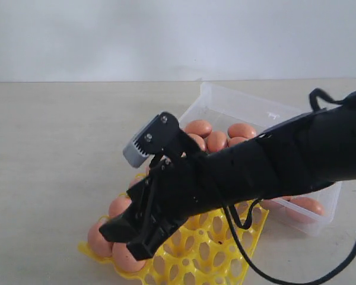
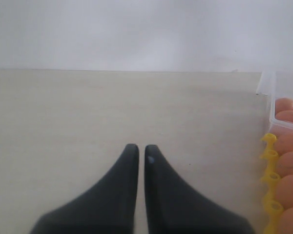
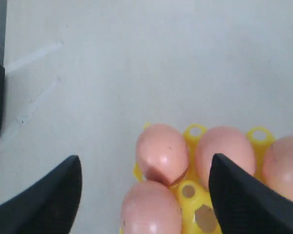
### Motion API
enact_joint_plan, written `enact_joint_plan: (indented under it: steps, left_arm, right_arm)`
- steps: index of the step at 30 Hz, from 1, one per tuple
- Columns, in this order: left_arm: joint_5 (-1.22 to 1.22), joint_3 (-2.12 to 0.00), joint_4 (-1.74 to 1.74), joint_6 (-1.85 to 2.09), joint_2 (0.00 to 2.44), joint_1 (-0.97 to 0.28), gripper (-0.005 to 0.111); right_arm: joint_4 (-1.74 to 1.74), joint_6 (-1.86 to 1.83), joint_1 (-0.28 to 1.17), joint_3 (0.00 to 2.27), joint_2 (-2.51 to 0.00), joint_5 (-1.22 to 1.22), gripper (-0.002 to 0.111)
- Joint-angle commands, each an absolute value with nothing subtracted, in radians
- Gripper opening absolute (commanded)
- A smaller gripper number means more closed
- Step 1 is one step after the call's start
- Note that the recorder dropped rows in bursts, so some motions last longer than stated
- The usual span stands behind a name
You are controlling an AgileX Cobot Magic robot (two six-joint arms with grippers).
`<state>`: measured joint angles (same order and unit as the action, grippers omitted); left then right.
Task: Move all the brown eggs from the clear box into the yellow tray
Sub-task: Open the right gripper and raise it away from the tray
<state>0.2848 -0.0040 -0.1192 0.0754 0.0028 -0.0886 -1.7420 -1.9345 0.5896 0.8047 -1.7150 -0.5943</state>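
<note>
Reaching in from the right of the exterior view, the black right arm is stretched low over the yellow tray (image 1: 204, 258), with a black cable (image 1: 243, 249) hanging under it. The right gripper (image 1: 130, 234) is held just above the tray's left corner. In the right wrist view its jaws are spread wide apart, nothing is gripped between them, and four brown eggs (image 3: 162, 153) are seen seated in the tray's cups (image 3: 193, 195) below.

Three eggs are visible at that corner of the tray in the exterior view; the rest of the tray is largely hidden by the arm. More brown eggs (image 1: 216, 141) are left lying in the clear box (image 1: 243, 107), which is set just behind the tray on the pale table (image 1: 59, 148).

The left gripper (image 2: 141, 156) is held over bare table (image 2: 88, 112), its jaws brought together with only a thin slit between them and nothing clamped. The tray's edge (image 2: 269, 180) and the box (image 2: 278, 97) are seen off to one side of it.
</note>
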Motion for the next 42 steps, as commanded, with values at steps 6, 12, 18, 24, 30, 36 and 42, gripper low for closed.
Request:
enact_joint_plan:
  steps: [6, 12, 18, 24, 30, 36, 42]
  left_arm:
    - [0.279, 0.000, -0.116, 0.079, 0.000, -0.094, 0.004]
    - [0.277, 0.000, -0.116, 0.079, 0.000, -0.094, 0.004]
    - [0.277, 0.000, -0.116, 0.079, 0.000, -0.094, 0.004]
    - [0.277, 0.000, -0.116, 0.079, 0.000, -0.094, 0.004]
    - [0.279, 0.000, -0.116, 0.079, 0.000, -0.094, 0.004]
    - [0.279, 0.000, -0.116, 0.079, 0.000, -0.094, 0.004]
    - [0.279, 0.000, -0.116, 0.079, 0.000, -0.094, 0.004]
  right_arm:
    - [-1.744, -1.916, 0.591, 0.814, -1.403, -0.105, 0.047]
    - [-1.744, -1.892, 0.589, 0.825, -1.276, 0.272, 0.000]
    - [-1.744, -1.892, 0.588, 0.825, -1.269, 0.462, 0.000]
    - [-1.744, -1.883, 0.523, 0.825, -1.280, 0.558, 0.000]
    - [-1.744, -1.731, 0.234, 0.825, -1.381, 0.537, 0.000]
    - [-1.744, -1.350, 0.072, 0.825, -1.331, 0.604, 0.000]
    - [-1.711, -1.105, -0.037, 0.825, -1.217, 0.232, 0.000]
